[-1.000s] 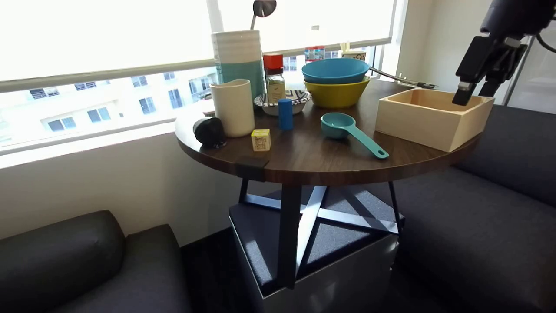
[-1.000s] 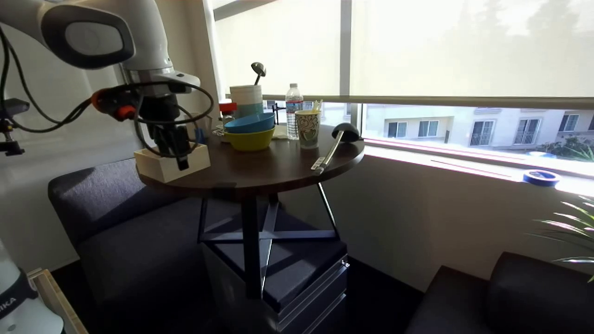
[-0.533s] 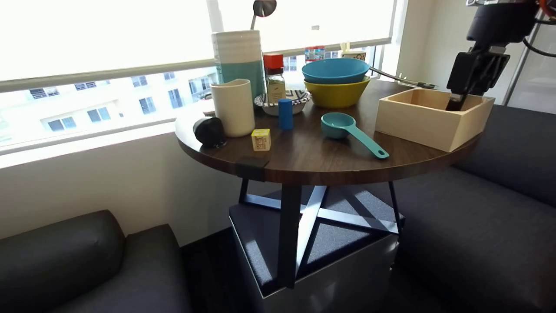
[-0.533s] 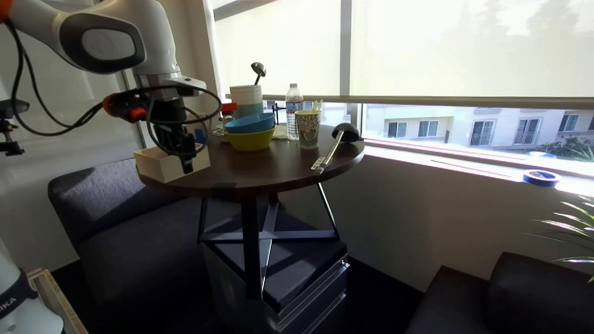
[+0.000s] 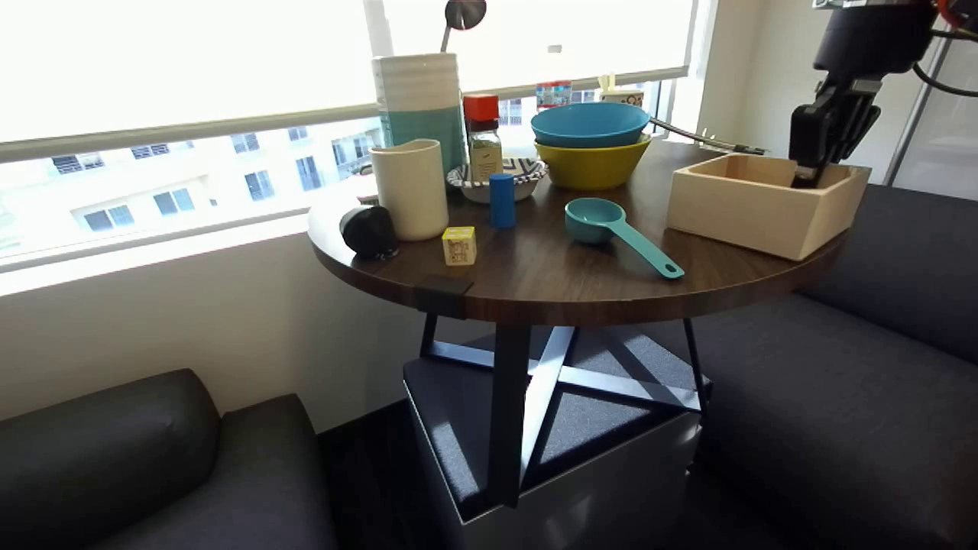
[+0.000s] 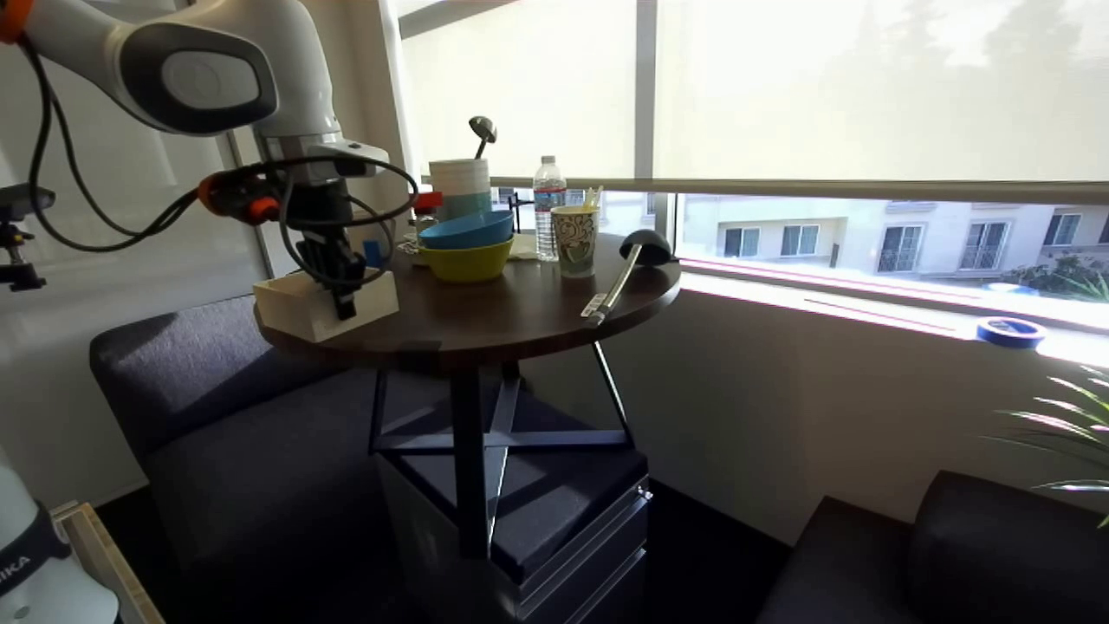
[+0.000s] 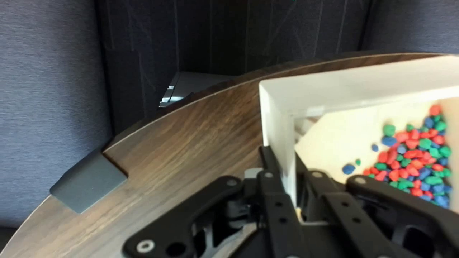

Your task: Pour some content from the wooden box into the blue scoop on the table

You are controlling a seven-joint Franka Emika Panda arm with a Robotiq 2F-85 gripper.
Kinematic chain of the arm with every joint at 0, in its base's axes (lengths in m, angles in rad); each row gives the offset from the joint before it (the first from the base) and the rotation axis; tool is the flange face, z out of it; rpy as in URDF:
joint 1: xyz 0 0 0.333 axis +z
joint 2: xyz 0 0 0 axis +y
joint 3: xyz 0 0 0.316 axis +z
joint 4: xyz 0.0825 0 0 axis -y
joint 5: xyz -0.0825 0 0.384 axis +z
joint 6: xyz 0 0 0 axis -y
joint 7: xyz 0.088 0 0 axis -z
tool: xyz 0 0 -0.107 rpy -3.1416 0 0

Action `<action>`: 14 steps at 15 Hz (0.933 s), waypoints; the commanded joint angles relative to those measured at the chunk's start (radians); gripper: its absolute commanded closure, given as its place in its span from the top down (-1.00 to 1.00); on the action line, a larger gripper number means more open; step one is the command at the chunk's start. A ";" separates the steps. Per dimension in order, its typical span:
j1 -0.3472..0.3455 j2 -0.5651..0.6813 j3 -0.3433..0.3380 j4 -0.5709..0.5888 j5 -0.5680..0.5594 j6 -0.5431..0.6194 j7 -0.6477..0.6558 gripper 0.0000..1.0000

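Observation:
The pale wooden box (image 5: 733,210) stands near the edge of the round dark table (image 5: 535,279). In the wrist view, red, green and blue pebbles (image 7: 412,161) lie heaped along one side of its floor. My gripper (image 7: 282,156) straddles one of its walls, one finger (image 7: 269,161) outside and the other inside, both pressed close to the wood. Both exterior views show the gripper pointing down at the box. Beside the box, with its handle toward the table's edge, lies the blue scoop (image 5: 594,220). Its cup looks vacant. The wrist view does not show the scoop.
Behind the scoop are stacked blue and yellow bowls (image 5: 592,156). A blue cylinder (image 5: 502,200), a letter cube (image 5: 458,246), a cream cup (image 5: 411,191) and a black object (image 5: 368,231) share the tabletop. A paper cup (image 6: 574,247) and a ladle (image 6: 637,256) sit farther along.
The gripper has come down over the box wall and closed on it. Over the last half second the box has shifted slightly, rightward in both exterior views. The scoop stays put.

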 commanded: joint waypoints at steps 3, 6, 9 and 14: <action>-0.009 -0.018 0.035 0.020 -0.024 -0.024 0.035 -0.97; -0.007 -0.019 0.047 0.026 -0.026 -0.034 0.045 -0.97; -0.003 -0.039 0.072 0.042 -0.029 -0.074 0.076 -0.97; 0.010 -0.104 0.201 0.138 -0.116 -0.256 0.198 -0.97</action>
